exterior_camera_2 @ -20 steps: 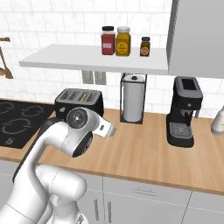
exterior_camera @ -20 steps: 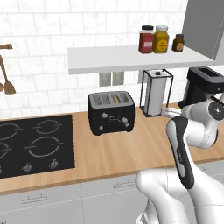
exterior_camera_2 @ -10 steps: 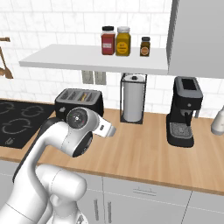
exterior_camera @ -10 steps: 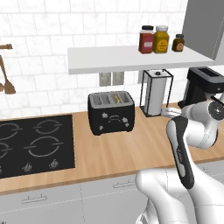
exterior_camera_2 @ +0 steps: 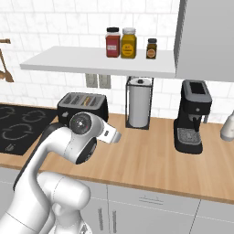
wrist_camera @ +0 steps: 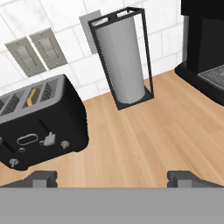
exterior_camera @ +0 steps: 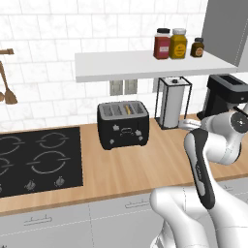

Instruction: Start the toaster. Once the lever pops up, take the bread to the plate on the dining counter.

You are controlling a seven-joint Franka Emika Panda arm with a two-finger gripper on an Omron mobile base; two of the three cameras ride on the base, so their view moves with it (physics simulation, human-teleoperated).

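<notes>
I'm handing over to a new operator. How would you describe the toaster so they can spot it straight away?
Look along the wooden counter under the white shelf. Between the black stovetop and the paper towel roll sits the toaster, a low black box with rounded edges. Unlike the taller coffee machine, it has slots on top, one holding bread.

Light-wood counter (exterior_camera: 145, 169), carrying black toaster (exterior_camera: 123, 124), paper-towel holder (exterior_camera: 173, 102), coffee machine (exterior_camera_2: 193, 116), inset black stovetop (exterior_camera: 36, 160)
</notes>
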